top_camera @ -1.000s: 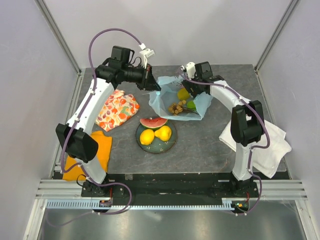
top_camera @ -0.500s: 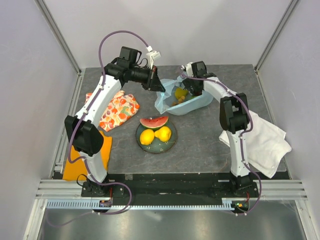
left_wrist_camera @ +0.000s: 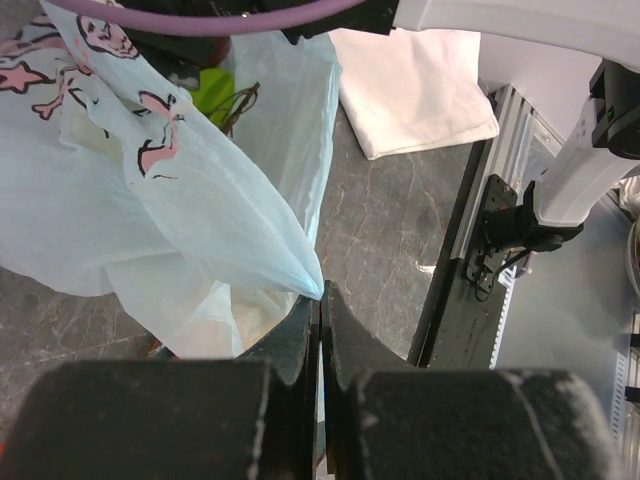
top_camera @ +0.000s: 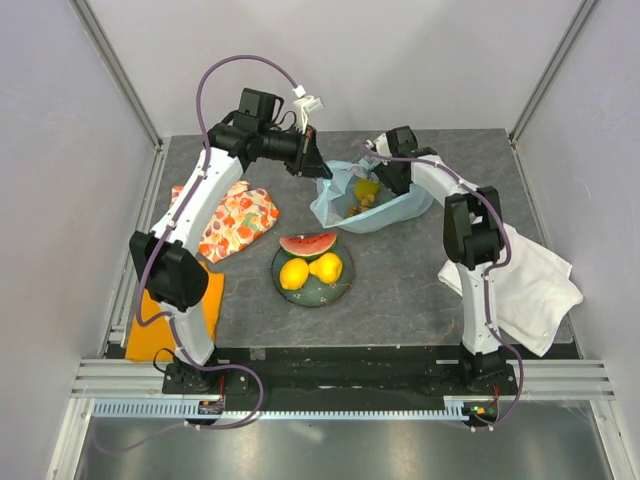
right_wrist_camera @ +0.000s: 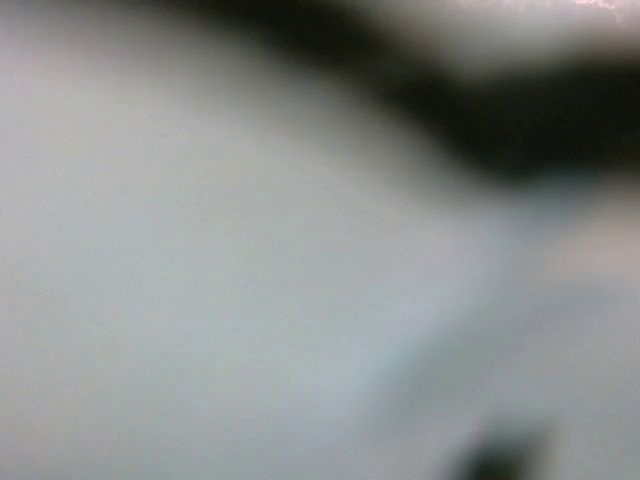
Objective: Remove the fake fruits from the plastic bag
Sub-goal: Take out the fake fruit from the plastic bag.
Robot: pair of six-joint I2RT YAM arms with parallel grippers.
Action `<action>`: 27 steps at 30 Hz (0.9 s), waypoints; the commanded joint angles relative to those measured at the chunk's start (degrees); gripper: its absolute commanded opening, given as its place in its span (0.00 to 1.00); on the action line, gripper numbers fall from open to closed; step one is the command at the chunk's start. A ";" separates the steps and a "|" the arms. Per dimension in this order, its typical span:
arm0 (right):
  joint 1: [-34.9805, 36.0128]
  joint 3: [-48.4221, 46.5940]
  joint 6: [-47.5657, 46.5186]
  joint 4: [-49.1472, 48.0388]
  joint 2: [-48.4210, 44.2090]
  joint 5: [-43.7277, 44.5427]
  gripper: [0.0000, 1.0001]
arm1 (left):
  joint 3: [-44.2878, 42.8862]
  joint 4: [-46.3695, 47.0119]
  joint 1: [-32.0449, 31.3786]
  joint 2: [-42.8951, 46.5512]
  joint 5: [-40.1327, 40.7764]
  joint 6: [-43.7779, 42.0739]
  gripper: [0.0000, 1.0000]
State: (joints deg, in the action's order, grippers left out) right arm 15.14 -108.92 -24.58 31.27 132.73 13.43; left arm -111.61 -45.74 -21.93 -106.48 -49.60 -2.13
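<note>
The plastic bag [top_camera: 372, 207] rests at the back of the table. My left gripper [top_camera: 318, 170] is shut on the bag's left edge; the left wrist view shows the bag [left_wrist_camera: 180, 200] pinched at the jaw tips [left_wrist_camera: 321, 292]. My right gripper [top_camera: 385, 180] is down inside the bag, closing on a thing there. Its wrist view shows only blurred plastic [right_wrist_camera: 250, 250]. A green-yellow piece [top_camera: 366, 188] [left_wrist_camera: 212, 90] and a brownish grape bunch [top_camera: 358, 205] lie inside. A watermelon slice [top_camera: 307, 244] and two lemons [top_camera: 294, 273] [top_camera: 327, 266] sit on the dark plate [top_camera: 345, 285].
An orange-floral cloth [top_camera: 232, 218] lies left of the plate. An orange cloth [top_camera: 205, 310] lies at the near left. A white cloth [top_camera: 530, 285] lies under the right arm and shows in the left wrist view [left_wrist_camera: 415, 85]. Frame posts stand at the back corners.
The bag lay spread on the table; the right gripper has gone lower into it, and it is gathered into a pouch. The left arm has shifted slightly right.
</note>
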 commanded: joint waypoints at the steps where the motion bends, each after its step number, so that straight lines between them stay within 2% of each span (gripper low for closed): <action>1: -0.37 1.60 -0.38 1.95 -9.75 -6.20 0.35 | -3.79 0.91 -1.00 -1.63 0.82 0.73 0.02; 3: -0.28 2.75 0.05 2.65 -13.96 -9.28 0.32 | -4.05 0.82 -1.53 -1.54 1.87 -0.15 0.01; 8: -0.37 8.98 0.67 4.60 -22.93 -25.52 0.31 | -4.23 0.74 -2.32 -1.10 3.81 -1.30 0.02; 12: -0.37 15.84 1.72 3.62 -27.96 -29.33 0.31 | -4.75 0.65 -2.94 -1.01 4.78 -1.47 0.02; 17: -1.34 16.11 4.27 5.47 -29.36 -41.18 0.32 | -5.54 0.65 -3.12 -1.19 6.62 -1.21 0.02; 21: -0.99 12.96 10.93 5.21 -30.24 -50.76 0.31 | -6.16 0.82 -3.03 -1.37 8.99 -0.95 0.02; 27: 5.33 11.01 12.01 4.50 -35.60 -52.89 0.32 | -7.83 1.00 -2.41 -1.81 11.11 -0.33 0.02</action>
State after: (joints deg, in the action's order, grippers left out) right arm 15.77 -94.45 -14.90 37.26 103.46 -32.77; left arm -116.03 -45.76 -24.82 -107.68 -40.45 -2.20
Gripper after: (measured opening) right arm 0.725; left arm 0.025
